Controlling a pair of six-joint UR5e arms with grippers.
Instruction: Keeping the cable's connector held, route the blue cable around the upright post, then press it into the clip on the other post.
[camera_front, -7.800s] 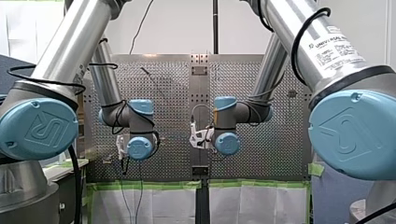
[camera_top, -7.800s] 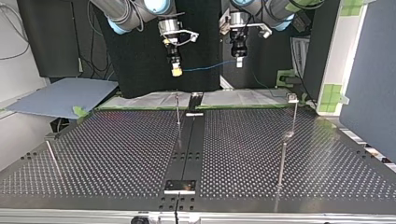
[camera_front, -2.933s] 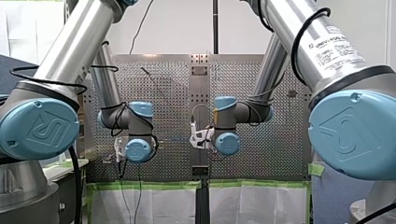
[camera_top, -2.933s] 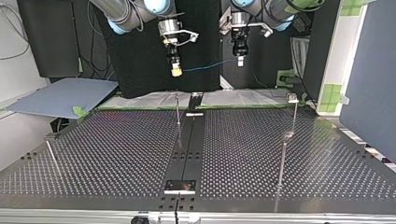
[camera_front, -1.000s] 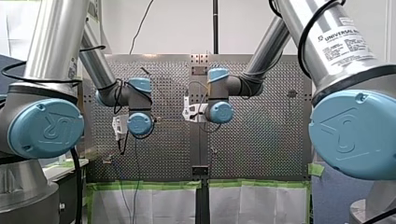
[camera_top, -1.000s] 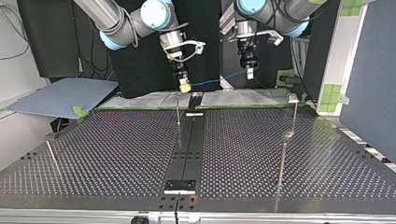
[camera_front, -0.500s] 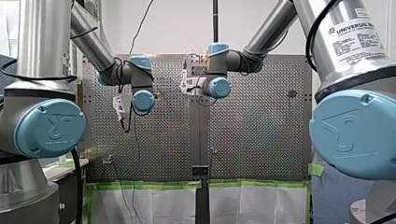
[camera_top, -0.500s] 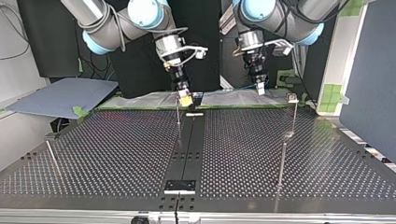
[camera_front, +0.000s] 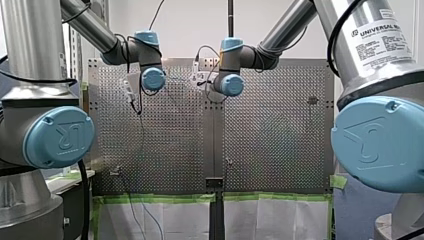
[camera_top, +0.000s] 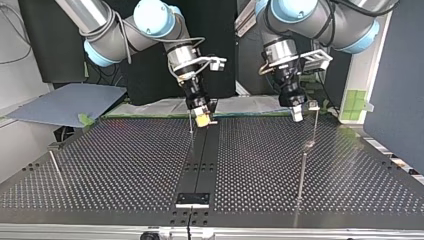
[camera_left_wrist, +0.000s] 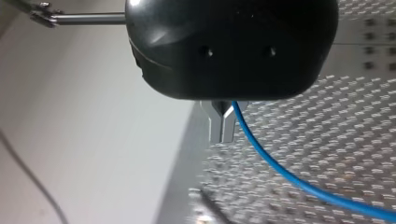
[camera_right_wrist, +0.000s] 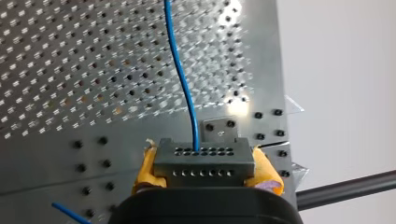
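In the right wrist view my right gripper (camera_right_wrist: 205, 166) has its yellow pads shut on a grey connector block (camera_right_wrist: 204, 150). The blue cable (camera_right_wrist: 183, 84) runs straight out of the block over the perforated plate. In the left wrist view my left gripper (camera_left_wrist: 222, 133) has its metal fingers shut on the blue cable (camera_left_wrist: 280, 173), which trails off to one side. In the top view my right gripper (camera_top: 202, 119) hangs beside a thin upright post (camera_top: 190, 122) at the plate's far edge. My left gripper (camera_top: 296, 114) is close to a post with a clip (camera_top: 314, 106) at that view's right.
Another tall post (camera_top: 302, 172) stands nearer the camera at the top view's right, and a leaning rod (camera_top: 56, 170) at its left. A dark centre rail (camera_top: 200, 160) runs down the perforated table (camera_top: 125, 165). A grey board (camera_top: 65, 102) lies beyond the far left corner.
Both arms have come up and toward the top-view camera, carrying connector and cable. My right gripper now reaches the centre post and my left gripper the clip post.
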